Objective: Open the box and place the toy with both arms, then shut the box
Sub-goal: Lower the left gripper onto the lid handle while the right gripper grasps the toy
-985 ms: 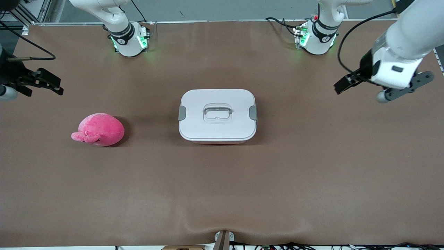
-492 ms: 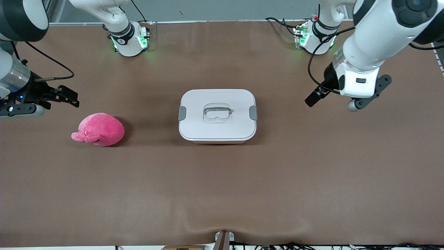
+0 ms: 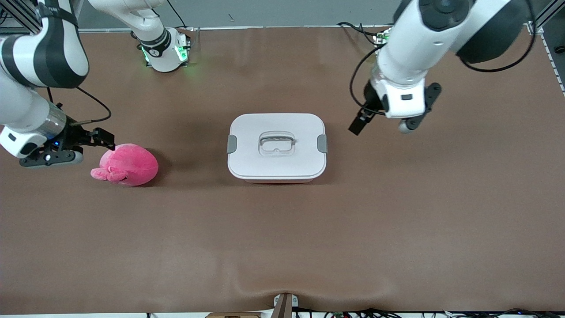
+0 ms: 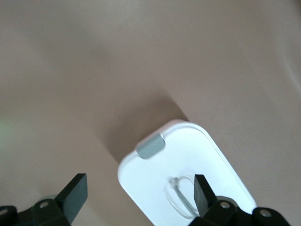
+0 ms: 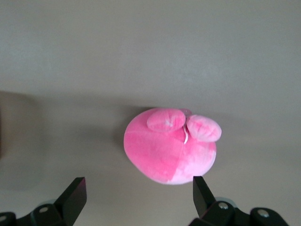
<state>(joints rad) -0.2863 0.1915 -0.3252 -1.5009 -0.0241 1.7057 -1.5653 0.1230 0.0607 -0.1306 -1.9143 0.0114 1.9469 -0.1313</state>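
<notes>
Box sits mid-worktop, white lid on, grey clips down, contents hidden. Toy lies toward the right arm's end. Right claw, spread, hovers over the toy; left claw, spread, hangs beside the box.

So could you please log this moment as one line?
box: lid on | toy: on table | left gripper: open, beside box | right gripper: open, at toy
</notes>
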